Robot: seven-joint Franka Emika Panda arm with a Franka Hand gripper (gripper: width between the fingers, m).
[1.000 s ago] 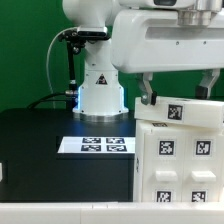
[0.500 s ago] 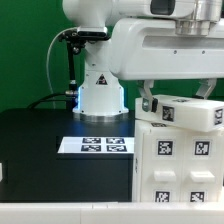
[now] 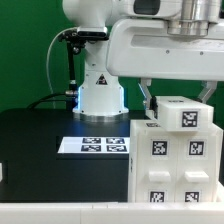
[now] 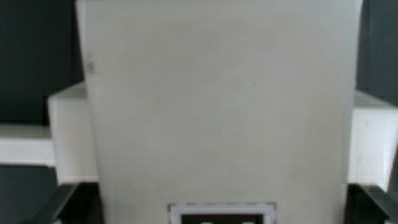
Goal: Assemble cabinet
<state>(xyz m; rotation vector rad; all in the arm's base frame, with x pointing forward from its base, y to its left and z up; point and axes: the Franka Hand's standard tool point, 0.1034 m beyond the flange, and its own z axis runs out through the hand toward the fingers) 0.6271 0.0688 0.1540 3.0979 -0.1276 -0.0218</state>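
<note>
One marker board (image 3: 95,146) beside cabinet (image 3: 175,160)

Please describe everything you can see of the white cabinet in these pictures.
The cabinet is white, boxy and plastic-looking, with black-and-white square tags on its front. It stands upright on the black table, at the exterior view's right. A smaller tagged block sits on top, between the claw's fingers; they grip it.

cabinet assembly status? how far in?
Partly stacked. A large tagged white cabinet body stands on the black table beside the marker board. In hand: a smaller tagged block sits on top of it, with the end effector straddling it; block gripped. Left: seating that block. Whether other pieces remain cannot be told.
</note>
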